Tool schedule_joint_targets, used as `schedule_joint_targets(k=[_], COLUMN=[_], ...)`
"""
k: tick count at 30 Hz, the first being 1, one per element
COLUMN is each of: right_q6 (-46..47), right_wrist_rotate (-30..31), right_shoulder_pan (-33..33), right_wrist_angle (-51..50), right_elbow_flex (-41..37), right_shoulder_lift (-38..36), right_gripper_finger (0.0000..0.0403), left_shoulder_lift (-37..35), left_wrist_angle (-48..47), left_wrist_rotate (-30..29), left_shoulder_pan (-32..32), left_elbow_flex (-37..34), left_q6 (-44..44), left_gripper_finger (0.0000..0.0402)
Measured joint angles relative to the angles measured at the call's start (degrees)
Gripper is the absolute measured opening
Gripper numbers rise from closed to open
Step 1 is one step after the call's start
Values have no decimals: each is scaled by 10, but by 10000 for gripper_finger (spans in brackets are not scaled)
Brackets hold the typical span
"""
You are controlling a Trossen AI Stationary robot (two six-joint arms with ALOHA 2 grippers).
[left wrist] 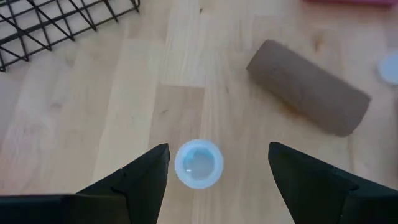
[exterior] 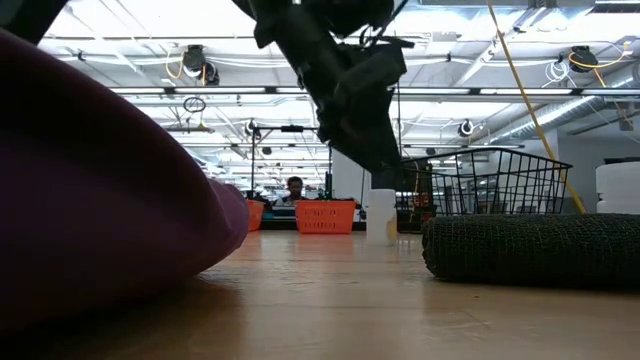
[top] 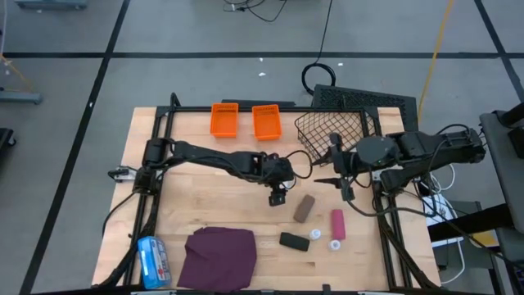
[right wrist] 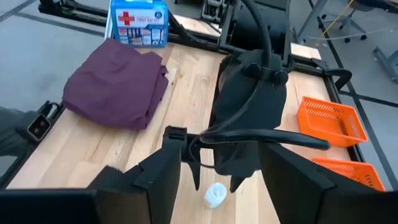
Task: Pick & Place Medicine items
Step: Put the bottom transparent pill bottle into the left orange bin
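tiny bottle [left wrist: 198, 163] betw. left gripper [left wrist: 214, 171] fingers, oblong [left wrist: 308, 87] near.

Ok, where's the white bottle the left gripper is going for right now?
The white bottle stands mid-table between the open fingers of the left gripper, just left of the grey-brown oblong in the high view.

Bright, even ceiling light is washing the tabletop [top: 213, 205], throwing only faint soft shadows. In the low view, overhead lamps are glaring white while the purple cloth [exterior: 90, 190] is looming blurred up close. Beneath the left hand [left wrist: 214, 165], a white bottle [left wrist: 198, 163] is showing slightly soft.
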Motion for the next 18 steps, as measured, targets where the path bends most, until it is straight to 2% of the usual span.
schedule_joint_targets(k=[18], right_q6=[-2], right_wrist_rotate=[-3], right_shoulder_pan=[0], right_wrist_angle=[-1], right_elbow_flex=[0], right_shoulder_lift=[0], right_gripper_finger=[201], left_shoulder_lift=[41], left_wrist_angle=[14], left_wrist_rotate=[-6], left_shoulder_pan=[4], left_elbow_flex=[0], left_q6=[11], left_gripper_finger=[282])
